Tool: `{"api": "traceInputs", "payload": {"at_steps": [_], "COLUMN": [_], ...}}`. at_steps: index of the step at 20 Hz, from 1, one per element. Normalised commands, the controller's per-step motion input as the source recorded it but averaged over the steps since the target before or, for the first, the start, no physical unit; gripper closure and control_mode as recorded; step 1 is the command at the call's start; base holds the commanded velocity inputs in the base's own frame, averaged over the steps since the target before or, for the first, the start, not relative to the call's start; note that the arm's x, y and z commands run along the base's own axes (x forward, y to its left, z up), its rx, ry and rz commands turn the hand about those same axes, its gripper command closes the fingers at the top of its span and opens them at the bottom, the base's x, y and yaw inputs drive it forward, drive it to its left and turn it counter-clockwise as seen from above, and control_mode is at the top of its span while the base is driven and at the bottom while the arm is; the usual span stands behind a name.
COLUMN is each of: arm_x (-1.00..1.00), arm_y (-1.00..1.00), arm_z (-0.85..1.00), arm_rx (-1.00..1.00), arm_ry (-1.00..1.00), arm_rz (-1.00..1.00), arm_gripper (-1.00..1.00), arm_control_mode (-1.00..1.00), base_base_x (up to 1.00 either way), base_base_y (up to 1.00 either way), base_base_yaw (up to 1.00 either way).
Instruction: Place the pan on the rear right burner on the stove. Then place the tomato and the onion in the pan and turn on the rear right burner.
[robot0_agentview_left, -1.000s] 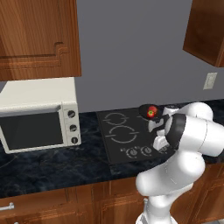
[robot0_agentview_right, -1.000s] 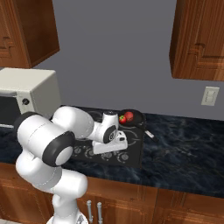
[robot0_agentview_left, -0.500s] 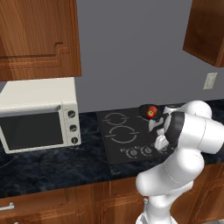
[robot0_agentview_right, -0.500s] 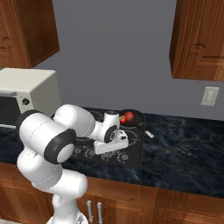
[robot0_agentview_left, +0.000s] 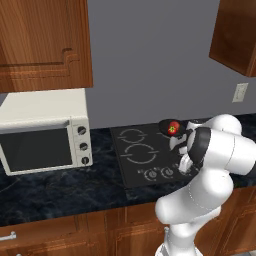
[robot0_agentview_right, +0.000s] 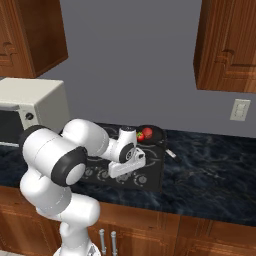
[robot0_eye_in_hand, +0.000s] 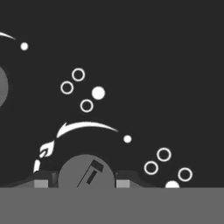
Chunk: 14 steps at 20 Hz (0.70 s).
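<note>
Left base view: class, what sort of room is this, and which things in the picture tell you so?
A kitchen, rendered rather than real. The signs: a black glass stove set into a dark marbled counter, a white microwave beside it, and wooden cabinets on the wall above.

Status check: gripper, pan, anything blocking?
Gripper shut on knob. Pan at rear right of stove, tomato inside. Nothing blocking knob.

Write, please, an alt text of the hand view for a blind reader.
A round grey stove knob sits between the claw's two dark fingertips, one on each side. Around it lies black cooktop glass with white arc, dot and ring markings.
</note>
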Motion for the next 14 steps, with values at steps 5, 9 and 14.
{"api": "traceInputs", "payload": {"at_steps": [5, 9, 14], "arm_x": [-0.01, 0.0, 0.0], "arm_y": [0.02, 0.03, 0.01], "arm_z": [-0.17, -0.19, -0.21], "arm_rx": [0.04, 0.06, 0.05], "arm_ry": [0.0, 0.0, 0.0], "arm_rz": [0.27, 0.33, 0.36], "arm_gripper": [1.0, 1.0, 1.0], "arm_control_mode": [-1.0, -1.0, -1.0], "base_base_x": [0.0, 0.0, 0.0], "base_base_y": [0.0, 0.0, 0.0], "base_base_yaw": [0.0, 0.0, 0.0]}}
